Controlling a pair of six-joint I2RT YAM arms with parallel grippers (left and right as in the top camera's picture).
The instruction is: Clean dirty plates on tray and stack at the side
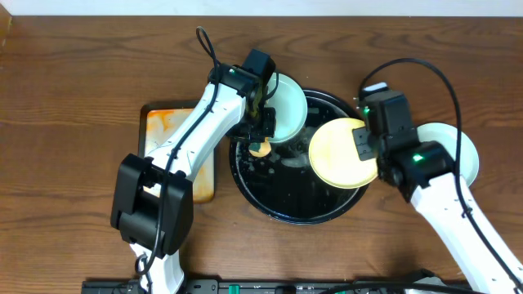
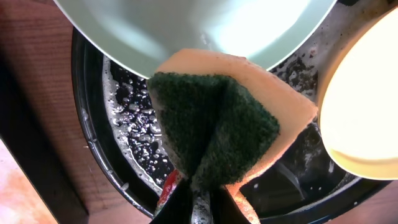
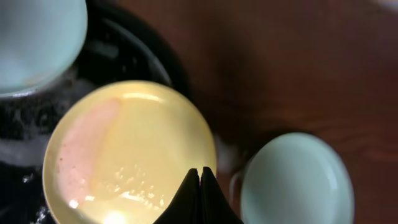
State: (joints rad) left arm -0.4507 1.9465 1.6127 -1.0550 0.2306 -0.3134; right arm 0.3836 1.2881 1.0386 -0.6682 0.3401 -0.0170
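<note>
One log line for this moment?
left gripper: shut on sponge, by mint plate at tray rim | right gripper: shut, empty, above yellow plate, smeared | second mint plate: on table

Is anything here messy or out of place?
Yes, some mess. The yellow plate, below the empty right gripper, carries a pinkish smear on one side. The black tray beneath is speckled with suds, and the rectangular pan at the left is stained orange.

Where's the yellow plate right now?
In the overhead view, the yellow plate rests on the black tray's right side, left of the mint plate on the table.
</note>
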